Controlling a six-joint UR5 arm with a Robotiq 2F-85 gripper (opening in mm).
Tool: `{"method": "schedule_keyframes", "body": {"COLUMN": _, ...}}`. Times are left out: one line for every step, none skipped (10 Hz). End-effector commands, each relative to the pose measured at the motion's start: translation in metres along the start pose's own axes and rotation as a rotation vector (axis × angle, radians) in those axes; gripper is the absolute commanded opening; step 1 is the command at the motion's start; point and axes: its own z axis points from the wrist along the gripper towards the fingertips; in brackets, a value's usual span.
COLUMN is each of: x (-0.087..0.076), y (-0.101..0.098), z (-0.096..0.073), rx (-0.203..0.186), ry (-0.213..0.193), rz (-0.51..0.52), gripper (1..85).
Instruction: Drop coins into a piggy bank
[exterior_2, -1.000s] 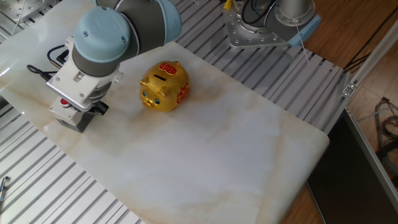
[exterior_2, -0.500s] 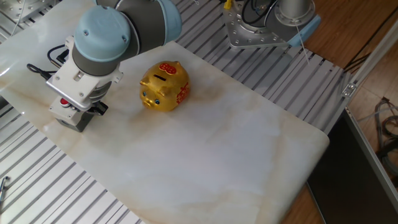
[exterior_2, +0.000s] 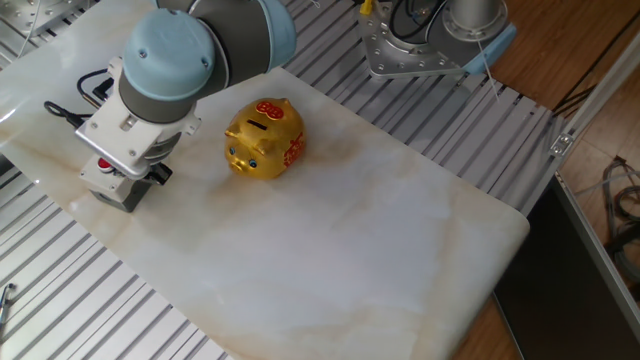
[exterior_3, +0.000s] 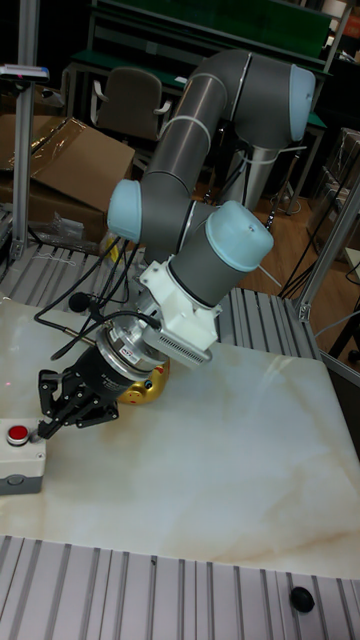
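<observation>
The gold piggy bank (exterior_2: 263, 138) with red patterns stands upright on the marble tabletop (exterior_2: 380, 230), its slot on top. In the tall fixed view only a gold sliver of the piggy bank (exterior_3: 148, 384) shows behind the wrist. My black gripper (exterior_3: 48, 428) points down and to the left, to the left of the pig and just above the grey box's right end. Its fingertips overlap from this angle, so I cannot tell how far apart they are. No coins are visible in either view. In the fixed view the arm's wrist (exterior_2: 165, 60) covers most of the gripper.
A grey box with a red button (exterior_3: 20, 452) sits at the table's left edge, and a black cable (exterior_2: 75, 100) lies behind it. A metal mount (exterior_2: 415, 45) stands at the back. Ribbed aluminium frame (exterior_2: 60, 300) surrounds the marble top.
The arm's wrist has shifted a few pixels to the right. The piggy bank has not moved.
</observation>
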Motion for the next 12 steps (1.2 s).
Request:
{"method": "schedule_keyframes", "body": {"x": -0.001, "y": -0.010, "z": -0.001, "rx": -0.010, "ry": -0.010, "rz": -0.006, "gripper": 8.0}}
{"method": "schedule_keyframes", "body": {"x": -0.001, "y": -0.017, "z": -0.001, "rx": -0.007, "ry": -0.013, "rz": -0.014, "gripper": 6.3}}
{"method": "schedule_keyframes", "body": {"x": -0.001, "y": -0.022, "z": -0.002, "rx": -0.004, "ry": -0.012, "rz": -0.019, "gripper": 5.0}}
{"method": "schedule_keyframes", "body": {"x": 0.000, "y": -0.026, "z": -0.002, "rx": 0.004, "ry": -0.011, "rz": -0.020, "gripper": 3.3}}
{"method": "schedule_keyframes", "body": {"x": 0.000, "y": -0.025, "z": -0.003, "rx": 0.005, "ry": -0.011, "rz": -0.017, "gripper": 1.3}}
{"method": "schedule_keyframes", "body": {"x": -0.001, "y": -0.025, "z": -0.003, "rx": 0.003, "ry": -0.014, "rz": -0.016, "gripper": 1.0}}
{"method": "schedule_keyframes", "body": {"x": -0.003, "y": -0.024, "z": -0.003, "rx": -0.001, "ry": -0.020, "rz": -0.016, "gripper": 1.0}}
{"method": "schedule_keyframes", "body": {"x": -0.003, "y": -0.023, "z": -0.004, "rx": -0.004, "ry": -0.022, "rz": -0.015, "gripper": 1.0}}
{"method": "schedule_keyframes", "body": {"x": -0.004, "y": -0.022, "z": -0.005, "rx": -0.006, "ry": -0.024, "rz": -0.010, "gripper": 1.0}}
{"method": "schedule_keyframes", "body": {"x": -0.005, "y": -0.021, "z": -0.006, "rx": -0.010, "ry": -0.027, "rz": -0.007, "gripper": 1.0}}
{"method": "schedule_keyframes", "body": {"x": -0.005, "y": -0.020, "z": -0.007, "rx": -0.012, "ry": -0.028, "rz": -0.005, "gripper": 1.0}}
{"method": "schedule_keyframes", "body": {"x": -0.005, "y": -0.018, "z": -0.007, "rx": -0.021, "ry": -0.031, "rz": -0.001, "gripper": 1.0}}
